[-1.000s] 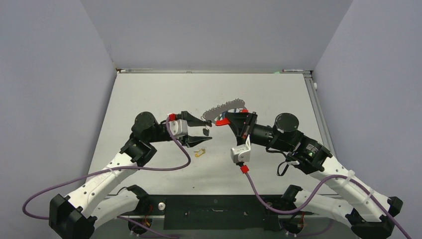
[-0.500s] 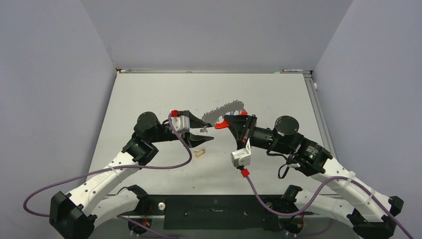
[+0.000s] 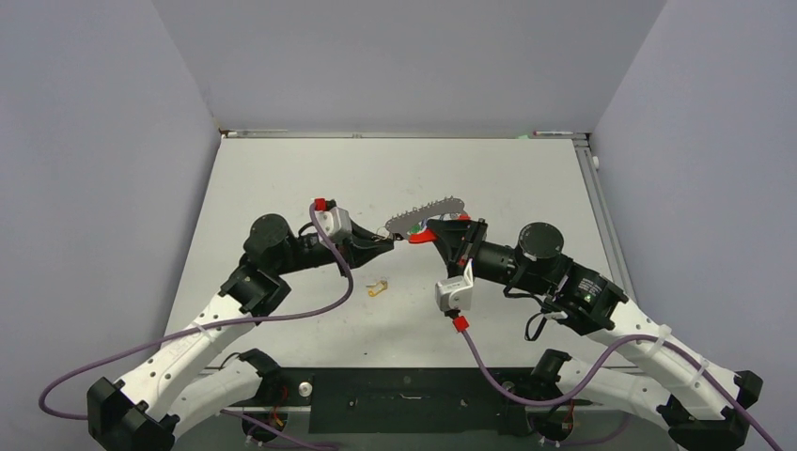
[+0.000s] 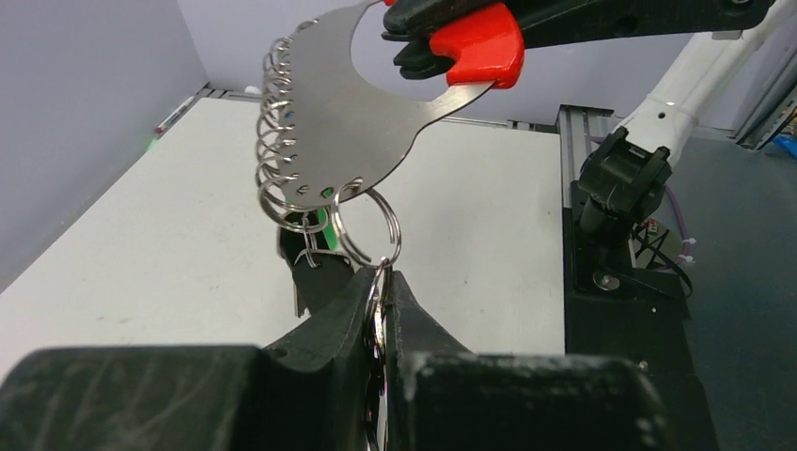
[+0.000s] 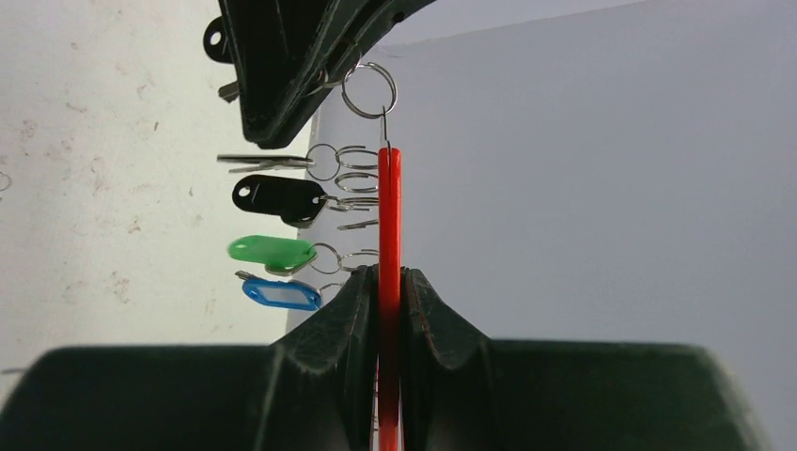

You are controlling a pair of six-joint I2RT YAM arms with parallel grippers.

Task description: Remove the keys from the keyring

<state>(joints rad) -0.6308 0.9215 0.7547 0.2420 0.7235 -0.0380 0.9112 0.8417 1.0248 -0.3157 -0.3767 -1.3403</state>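
White tabletop (image 3: 282,178) and pale grey walls (image 3: 395,56) are framing the scene, and the keyring (image 3: 428,211) is hanging in the air over the table's middle, between the two arms. It is showing as a curved grey metal strip with a toothed far edge, joined at its near right end to a red plastic crescent (image 3: 420,236). Small wire rings (image 4: 282,141) are lining the curved edge. Its long axis is running from lower left to upper right in the overhead view, with the left tip pointing at the left arm. The keys (image 5: 258,161) are dangling from the rings. In the right wrist view, where the red piece is standing edge-on, a black tag (image 5: 279,197), a green tag (image 5: 273,251) and a blue tag (image 5: 279,294) are sticking out sideways.

The right gripper (image 5: 389,280) is clamping the red crescent, one finger pressing on each face. The left gripper (image 4: 379,287) is sitting at the strip's left tip, fingers together, pinching the end key (image 4: 379,312) that is hanging from the last ring.

A second ago the left fingers were standing apart around that dangling key. Now they are closed, and the wrist is rolled so its white camera block is sitting on top. The keyring is keeping nearly the same place. One loose key (image 3: 378,287) with a yellowish head is lying on the table just nearer than the left gripper, where it was before.
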